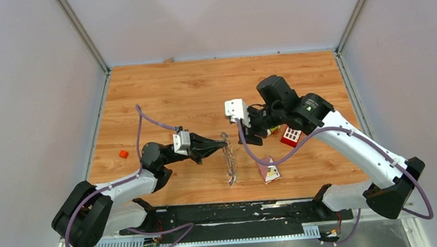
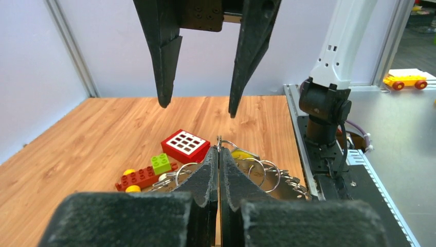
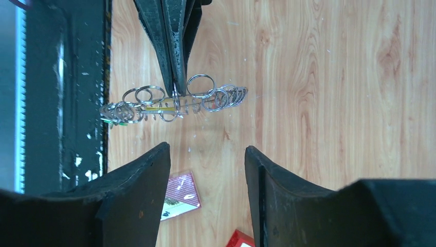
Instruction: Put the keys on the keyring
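The keyring (image 1: 229,158) is a wire ring strung with small split rings and grey keys. It hangs edge-on between the two grippers, above the wood. My left gripper (image 1: 221,144) is shut on its wire; in the left wrist view the pads (image 2: 219,152) pinch the wire, with rings and grey keys (image 2: 291,183) spreading to both sides. A yellow-headed key (image 2: 244,154) sits on the ring just behind the fingertips. My right gripper (image 1: 250,134) is open and empty, close to the ring's far side. In its own view (image 3: 205,154) the keyring (image 3: 224,98) lies just ahead of its fingertips.
A red block with white buttons (image 1: 291,135) lies under the right wrist. A red-yellow-green brick toy (image 2: 146,174) lies beside it. A red-and-white card packet (image 1: 269,171) is near the front edge. A small red cube (image 1: 123,154) sits at the left edge.
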Robot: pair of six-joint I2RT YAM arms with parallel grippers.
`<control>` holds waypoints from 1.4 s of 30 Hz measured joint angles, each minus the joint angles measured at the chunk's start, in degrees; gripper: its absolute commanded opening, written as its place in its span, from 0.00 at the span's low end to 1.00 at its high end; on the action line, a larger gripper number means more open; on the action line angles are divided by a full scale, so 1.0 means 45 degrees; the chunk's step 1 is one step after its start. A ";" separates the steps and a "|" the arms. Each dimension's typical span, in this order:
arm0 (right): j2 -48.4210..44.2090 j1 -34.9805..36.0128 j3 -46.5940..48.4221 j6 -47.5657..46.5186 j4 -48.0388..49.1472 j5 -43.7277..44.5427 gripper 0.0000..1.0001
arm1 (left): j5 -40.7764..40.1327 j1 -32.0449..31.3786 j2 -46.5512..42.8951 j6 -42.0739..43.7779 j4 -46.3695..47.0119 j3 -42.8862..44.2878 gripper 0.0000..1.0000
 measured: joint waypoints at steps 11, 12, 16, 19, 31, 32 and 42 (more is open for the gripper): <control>0.0165 -0.1423 -0.0583 0.0505 0.0437 -0.4838 0.47 | 0.0282 0.0000 -0.0068 -0.0073 0.0238 -0.0005 0.00; 0.0321 -0.1423 -0.0607 0.0529 0.0457 -0.5115 0.45 | 0.0330 0.0000 -0.0107 -0.0063 0.0238 -0.0005 0.00; 0.0738 -0.1462 -0.0753 0.0539 0.0486 -0.5761 0.38 | 0.0515 -0.0005 -0.0272 -0.0029 0.0243 -0.0005 0.00; 0.1069 -0.1525 -0.0792 0.0544 0.0500 -0.6144 0.34 | 0.0646 0.0000 -0.0316 -0.0029 0.0277 -0.0005 0.00; 0.1462 -0.1681 -0.0816 0.0495 0.0491 -0.6955 0.09 | 0.0743 0.0000 -0.0321 0.0049 0.0316 -0.0087 0.00; 0.1462 -0.1685 -0.0860 0.0476 0.0500 -0.6985 0.07 | 0.0743 0.0000 -0.0321 0.0063 0.0321 -0.0092 0.00; 0.1462 -0.1695 -0.1205 0.0393 0.0529 -0.7057 0.04 | 0.1073 -0.0005 -0.0321 0.0165 0.0340 -0.0092 0.00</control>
